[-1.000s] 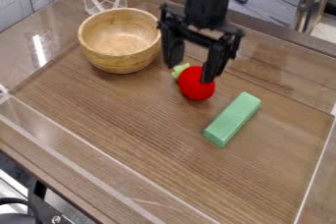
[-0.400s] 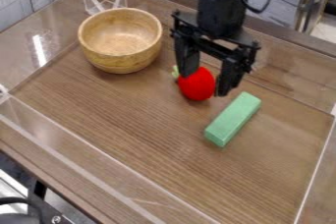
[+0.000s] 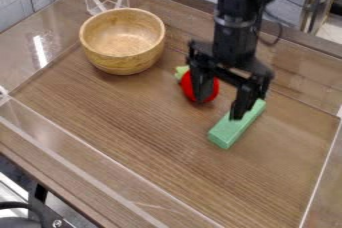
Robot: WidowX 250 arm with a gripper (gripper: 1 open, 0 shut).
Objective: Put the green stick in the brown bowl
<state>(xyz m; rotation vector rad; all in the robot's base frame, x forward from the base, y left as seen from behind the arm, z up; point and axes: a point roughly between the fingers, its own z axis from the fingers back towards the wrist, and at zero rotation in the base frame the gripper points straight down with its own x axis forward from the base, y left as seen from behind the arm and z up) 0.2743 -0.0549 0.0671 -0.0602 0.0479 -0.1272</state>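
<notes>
My gripper (image 3: pixel 225 94) hanging jaws spread wide over green stick (image 3: pixel 237 122), gripping nothing; brown bowl (image 3: pixel 122 41) sitting apart; seeing no readable writing.

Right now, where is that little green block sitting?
In the camera view, the green stick lies flat on the wooden table, right of centre, just below and right of the red fruit, with the open gripper above its upper end.
</notes>
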